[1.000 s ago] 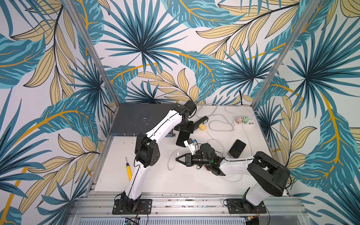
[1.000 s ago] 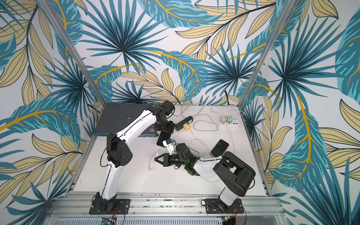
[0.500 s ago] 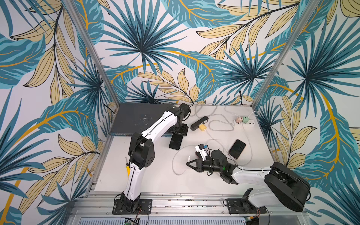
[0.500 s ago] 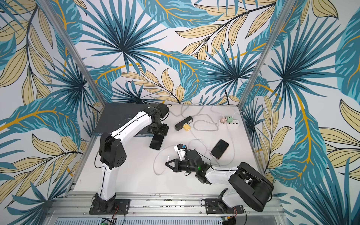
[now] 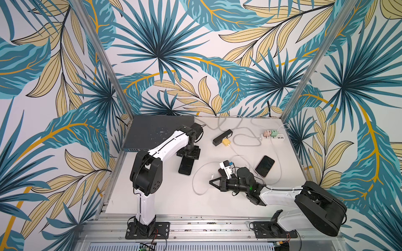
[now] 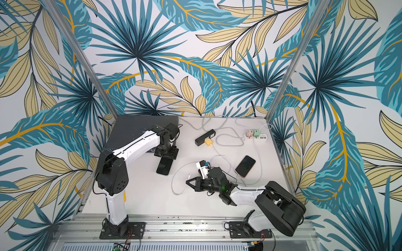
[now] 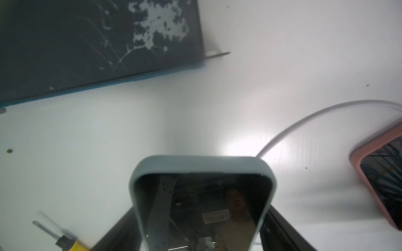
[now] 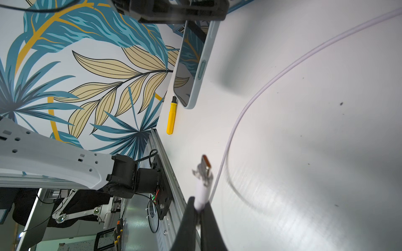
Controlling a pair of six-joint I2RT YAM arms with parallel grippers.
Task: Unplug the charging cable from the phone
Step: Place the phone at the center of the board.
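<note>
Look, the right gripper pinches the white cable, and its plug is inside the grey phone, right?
No. The right gripper pinches the white cable, but its plug is out, apart from the grey phone. The right wrist view shows that.

On the left wrist camera I lose the near end of the grey-cased phone [image 7: 202, 195] off the frame's edge, and it covers the inner faces of the left gripper [image 7: 201, 208]. To either side of that gripper, the pink-cased phone [image 7: 382, 184] and a blurred screwdriver [image 7: 65, 241] are cropped. Just ahead of the right gripper [image 8: 199, 204], the cable plug [image 8: 204, 171] is smeared.
</note>
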